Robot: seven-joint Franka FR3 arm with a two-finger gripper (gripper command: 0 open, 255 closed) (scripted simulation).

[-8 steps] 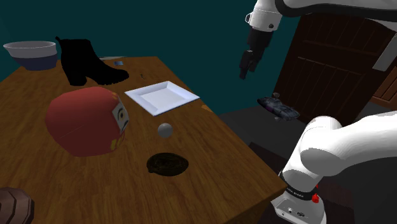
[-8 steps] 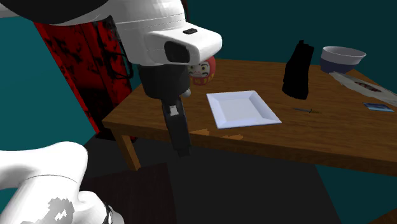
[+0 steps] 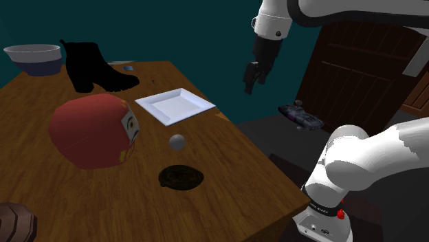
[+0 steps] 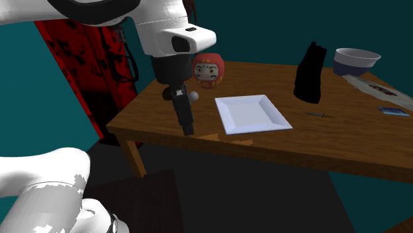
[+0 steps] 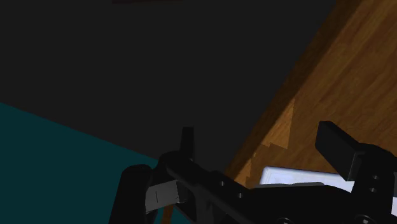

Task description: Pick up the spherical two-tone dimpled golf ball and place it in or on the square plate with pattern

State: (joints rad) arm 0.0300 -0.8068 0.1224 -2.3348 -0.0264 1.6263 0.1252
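The wooden table (image 3: 206, 206) carries everything the task needs. The white arm (image 3: 364, 158) rises from its stand past the table's long edge in the shoulder view and bends back toward the table.

The bulkiest thing on the wood is a red round doll (image 3: 93, 130) with a painted face. Behind it stands a black boot (image 3: 93, 67). Neither belongs to the job, but the doll crowds one side of the working space.

The square plate (image 3: 175, 104) lies flat near the table's edge. It is drawn plain white, with no pattern that I can make out. Its spot suits a short carry, since the target lies just in front of it.

The tool (image 3: 248, 87) hangs in the air off the table's edge and points down at the dark floor. Its fingers (image 5: 337, 146) stand wide apart with nothing between them, ready for a grasp. In the wrist view the table edge and a corner of the plate show beyond the fingers.

A dark flat disc (image 3: 181, 177) lies nearer the stand.

The golf ball (image 3: 178, 141), pale grey here, rests on the wood between the plate and the disc, near the doll's face and well apart from the tool. I judge the reach has hardly begun. The ball may roll if nudged.
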